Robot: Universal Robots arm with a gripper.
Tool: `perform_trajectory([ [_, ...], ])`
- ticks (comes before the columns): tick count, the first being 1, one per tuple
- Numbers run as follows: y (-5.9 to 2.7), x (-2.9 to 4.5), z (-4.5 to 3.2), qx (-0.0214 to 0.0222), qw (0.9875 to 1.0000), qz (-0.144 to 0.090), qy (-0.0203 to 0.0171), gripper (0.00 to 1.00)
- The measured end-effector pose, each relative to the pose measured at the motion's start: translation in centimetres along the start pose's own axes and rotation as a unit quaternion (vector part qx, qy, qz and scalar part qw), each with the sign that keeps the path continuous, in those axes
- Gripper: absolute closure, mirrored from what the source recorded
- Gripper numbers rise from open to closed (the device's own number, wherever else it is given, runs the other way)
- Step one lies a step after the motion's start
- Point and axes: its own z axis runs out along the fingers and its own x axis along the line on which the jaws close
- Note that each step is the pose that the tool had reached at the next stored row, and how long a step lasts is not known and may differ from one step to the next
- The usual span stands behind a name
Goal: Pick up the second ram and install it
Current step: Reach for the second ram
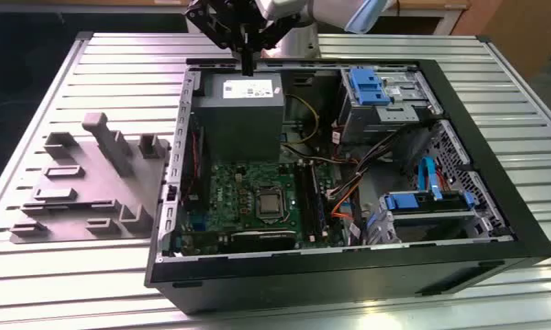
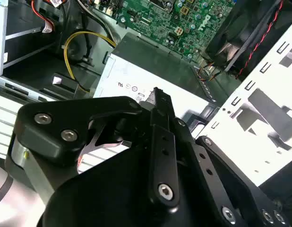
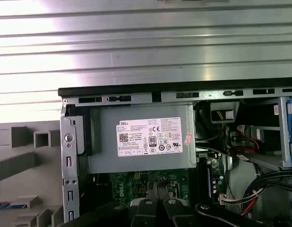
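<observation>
My gripper (image 1: 247, 67) hangs over the far edge of the open computer case, just above the grey power supply (image 1: 243, 103). Its two black fingers are pressed together with nothing between them, which both wrist views also show (image 3: 159, 188) (image 2: 158, 93). A thin blue strip (image 3: 8, 205) lies in a slot of the grey fixture (image 3: 23, 161) beside the case. It may be the second ram, but too little of it shows to tell. The green motherboard (image 1: 247, 199) lies in the case below the power supply, with long memory slots (image 1: 305, 199) along its edge toward the exterior view's right.
The black case (image 1: 349, 275) lies open on a slatted metal table (image 1: 119, 69). Blue drive brackets (image 1: 367, 86) (image 1: 422, 201), a drive cage and loose cables (image 1: 349, 185) fill the case toward the exterior view's right. The grey fixture (image 1: 82, 185) with upright holders stands to the case's left.
</observation>
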Motion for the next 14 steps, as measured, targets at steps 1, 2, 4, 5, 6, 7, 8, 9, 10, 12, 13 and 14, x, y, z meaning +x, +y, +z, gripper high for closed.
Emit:
perform_trajectory([
  [1, 0.00, 0.00, 0.00, 0.0000, 1.0000, 0.000, 0.0000, 0.90],
  [2, 0.00, 0.00, 0.00, 0.0000, 1.0000, 0.000, 0.0000, 0.90],
  [4, 0.00, 0.00, 0.00, 0.0000, 1.0000, 0.000, 0.0000, 0.90],
  [5, 0.00, 0.00, 0.00, 0.0000, 1.0000, 0.000, 0.0000, 0.90],
  [6, 0.00, 0.00, 0.00, 0.0000, 1.0000, 0.000, 0.0000, 0.90],
  [7, 0.00, 0.00, 0.00, 0.0000, 1.0000, 0.000, 0.0000, 0.90],
  [8, 0.00, 0.00, 0.00, 0.0000, 1.0000, 0.000, 0.0000, 0.90],
  [9, 0.00, 0.00, 0.00, 0.0000, 1.0000, 0.000, 0.0000, 0.90],
  [10, 0.00, 0.02, 0.00, 0.0000, 1.0000, 0.000, 0.0000, 0.90],
  [12, 0.00, 0.09, -0.01, 0.0001, 1.0000, 0.000, 0.0000, 0.90],
  [13, -0.01, 0.15, -0.01, 0.0000, 1.0000, 0.000, 0.0000, 0.90],
  [14, -0.02, 0.25, -0.01, 0.0000, 1.0000, 0.000, 0.0000, 0.90],
])
